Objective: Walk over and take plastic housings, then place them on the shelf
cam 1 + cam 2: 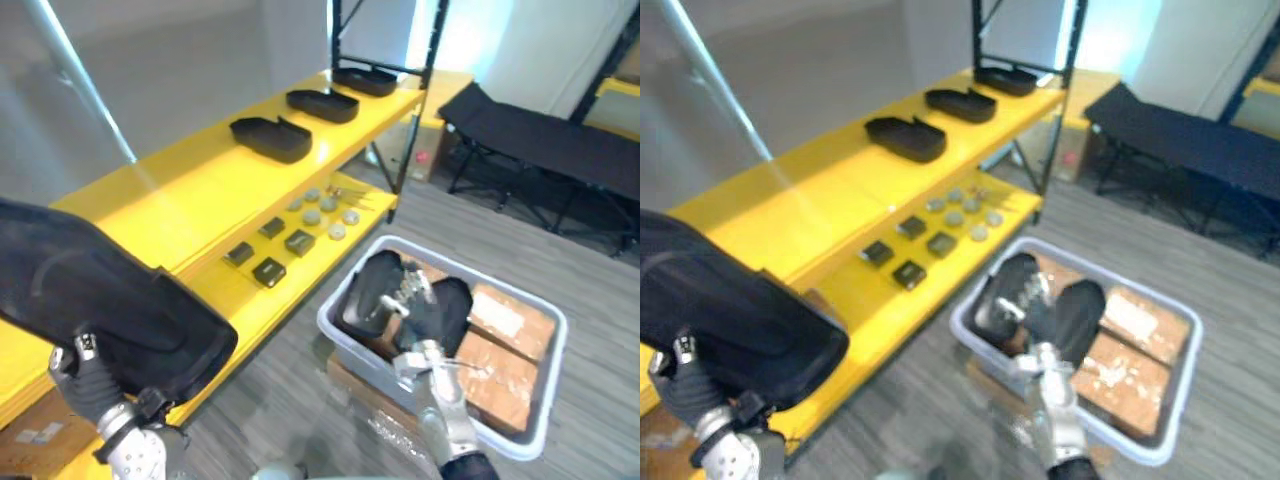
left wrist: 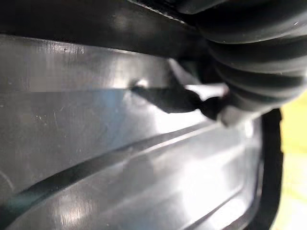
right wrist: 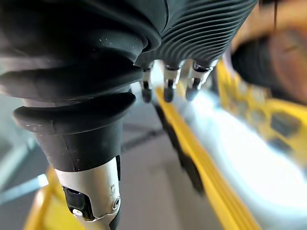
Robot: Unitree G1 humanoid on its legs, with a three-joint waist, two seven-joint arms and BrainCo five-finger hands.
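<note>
A large black plastic housing hangs at the lower left, over the front of the yellow shelf. My left hand grips its lower edge from beneath, and the housing's glossy inside shows close up in the left wrist view. Three more black housings lie in a row on the shelf top. Two more black housings lie in the grey bin. My right hand hovers over them, its fingers relaxed and holding nothing.
The shelf's lower tier carries small dark square parts and round grey discs. Brown blocks fill the bin's right half. A black folding cot stands at the back right. Black shelf posts rise at the far end.
</note>
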